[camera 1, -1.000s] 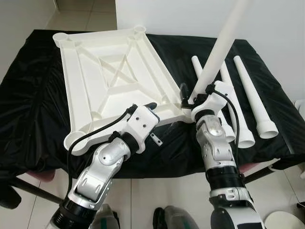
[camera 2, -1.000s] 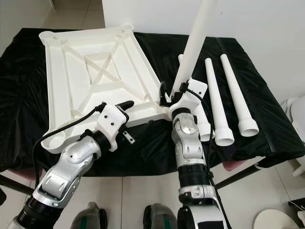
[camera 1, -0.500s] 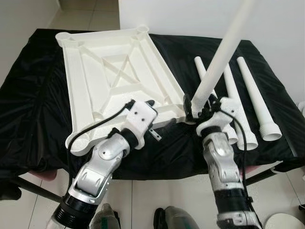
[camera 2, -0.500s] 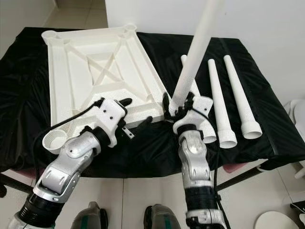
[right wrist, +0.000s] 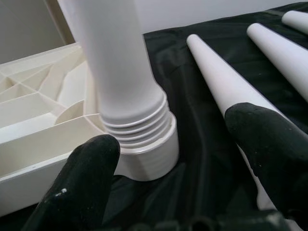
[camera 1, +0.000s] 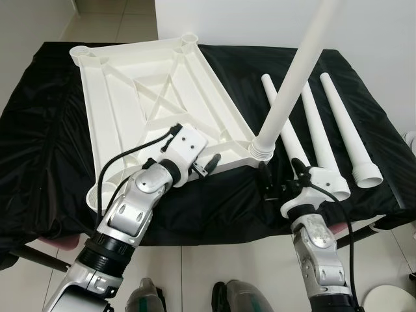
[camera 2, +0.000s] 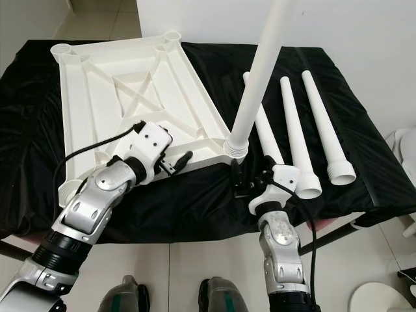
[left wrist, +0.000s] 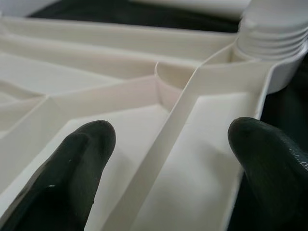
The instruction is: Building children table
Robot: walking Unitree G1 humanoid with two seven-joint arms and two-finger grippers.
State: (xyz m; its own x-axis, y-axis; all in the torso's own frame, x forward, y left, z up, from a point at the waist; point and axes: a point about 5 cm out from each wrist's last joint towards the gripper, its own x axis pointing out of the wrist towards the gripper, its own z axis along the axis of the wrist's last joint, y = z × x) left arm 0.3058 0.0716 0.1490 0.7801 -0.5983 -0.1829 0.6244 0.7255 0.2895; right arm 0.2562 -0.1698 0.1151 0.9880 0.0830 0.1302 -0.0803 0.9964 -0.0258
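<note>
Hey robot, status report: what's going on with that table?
Right gripper open, clear of upright leg. Left gripper open at tabletop. Three legs waiting.

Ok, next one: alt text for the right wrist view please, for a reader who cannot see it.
A white table leg stands upright with its threaded end in the corner socket of an upside-down white tabletop. The right hand sits open in front of it, touching nothing. More white legs lie on the black cloth beside it.

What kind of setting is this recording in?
Probably a room in a home or a test space: pale tiled floor, plain white wall, and a table under a black cloth holding an upside-down white tabletop with loose legs.
</note>
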